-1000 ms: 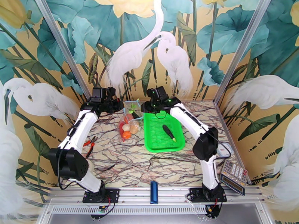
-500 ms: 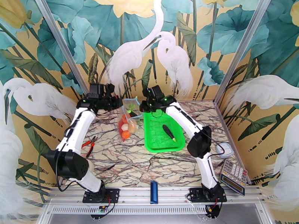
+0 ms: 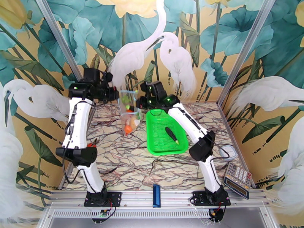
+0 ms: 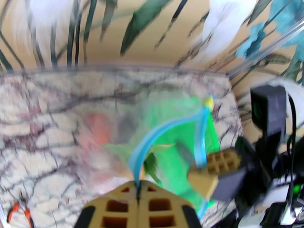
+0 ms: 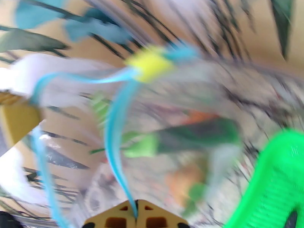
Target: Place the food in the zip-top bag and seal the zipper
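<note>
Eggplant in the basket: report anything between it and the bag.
Only the green basket's wall stands between the eggplant and the zip-top bag, which hangs lifted beside it; left tool and right tool are both shut on its zipper.

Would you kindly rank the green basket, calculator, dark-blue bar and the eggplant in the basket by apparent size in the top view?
Largest: green basket.
Then: calculator.
Dark-blue bar and eggplant look about alike, so I leave them unranked.
</note>
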